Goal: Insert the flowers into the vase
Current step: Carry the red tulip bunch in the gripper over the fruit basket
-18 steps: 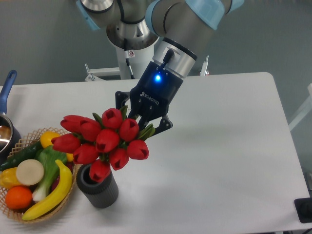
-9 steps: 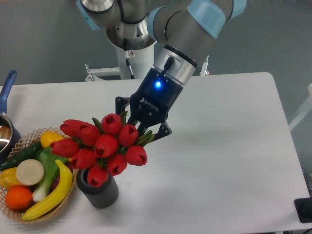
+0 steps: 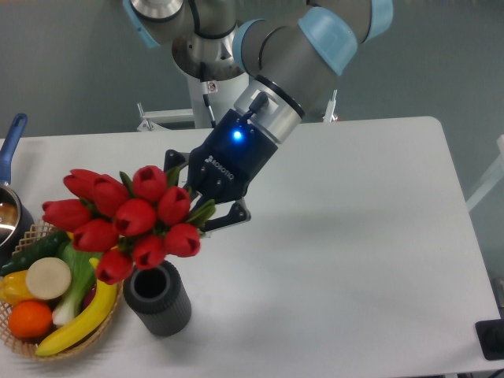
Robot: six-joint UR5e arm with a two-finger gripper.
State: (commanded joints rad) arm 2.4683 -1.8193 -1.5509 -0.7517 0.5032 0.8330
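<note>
flowers (image 3: 126, 219) hide their own stems, the jaws' tips and part of the wicker basket (image 3: 31, 346), vase (image 3: 157, 299) interior too dark to read, blue-handled pot (image 3: 9, 185) cut by left edge, probably a saucepan, arm cropped at top.

flowers (image 3: 126, 220): glossy red, green leaves
vase (image 3: 157, 299): dark grey, ribbed
worktop (image 3: 354, 236): plain white
basket (image 3: 24, 340): tan wicker weave
banana (image 3: 79, 319): yellow
</note>
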